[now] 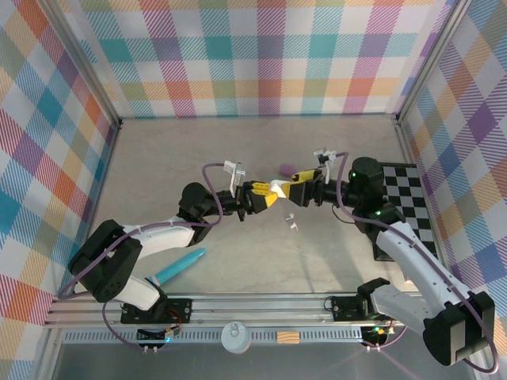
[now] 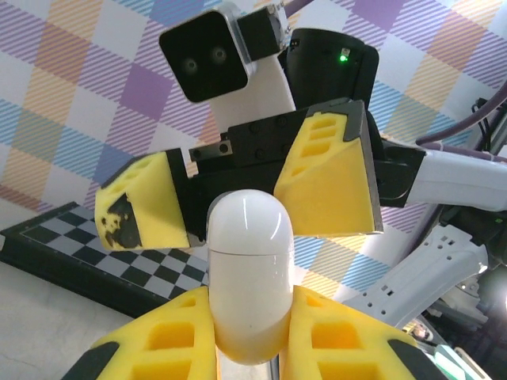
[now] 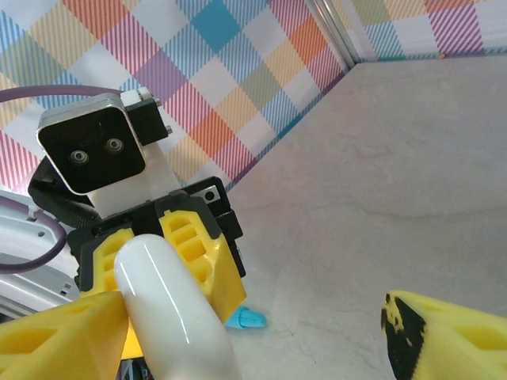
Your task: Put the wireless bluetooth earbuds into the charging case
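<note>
The closed case (image 2: 249,269) is gripped by the left claw (image 1: 264,198); the right claw (image 1: 287,188) is spread open. Earbuds (image 1: 291,222) at five o'clock are not yet inserted.

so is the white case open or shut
Shut: the white case in the left claw shows its lid down, only a thin seam line.

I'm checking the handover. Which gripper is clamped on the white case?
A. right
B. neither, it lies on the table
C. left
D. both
C: the left gripper pinches the case from both sides, while the right gripper stands open, spread either side of the case's top end.
</note>
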You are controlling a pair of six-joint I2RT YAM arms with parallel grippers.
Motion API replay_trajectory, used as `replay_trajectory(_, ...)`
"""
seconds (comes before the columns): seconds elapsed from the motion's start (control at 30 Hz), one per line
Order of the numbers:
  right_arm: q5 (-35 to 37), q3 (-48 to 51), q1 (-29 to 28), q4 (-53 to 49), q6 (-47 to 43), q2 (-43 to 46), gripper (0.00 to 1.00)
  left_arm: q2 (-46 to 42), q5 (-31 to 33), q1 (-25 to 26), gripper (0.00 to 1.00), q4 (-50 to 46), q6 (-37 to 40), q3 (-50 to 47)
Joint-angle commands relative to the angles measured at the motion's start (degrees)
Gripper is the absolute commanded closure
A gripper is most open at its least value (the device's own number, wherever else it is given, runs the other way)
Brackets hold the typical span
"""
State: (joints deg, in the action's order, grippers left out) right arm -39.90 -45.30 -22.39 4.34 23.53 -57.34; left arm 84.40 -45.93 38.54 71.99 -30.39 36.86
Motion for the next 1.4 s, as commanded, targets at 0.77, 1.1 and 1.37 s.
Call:
replay_trajectory(0.77, -11.1, -0.5, 2.9, 10.3, 7.0, 1.1, 0.19, -3.3, -2.4, 1.3, 0.99, 5.5, 7.2, -1.7)
replay_trajectory(1.1, -15.5, 5.8, 2.8, 19.4, 9.7, 2.9, 0.30, -4.8, -0.8, 1.4, 0.99, 5.5, 6.3, -0.1)
replay_trajectory(1.37, -17.5, 6.5, 1.8, 22.0, 8.2, 1.5, 0.50, -5.0, 2.3, 1.6, 1.00, 5.5, 3.8, 1.6)
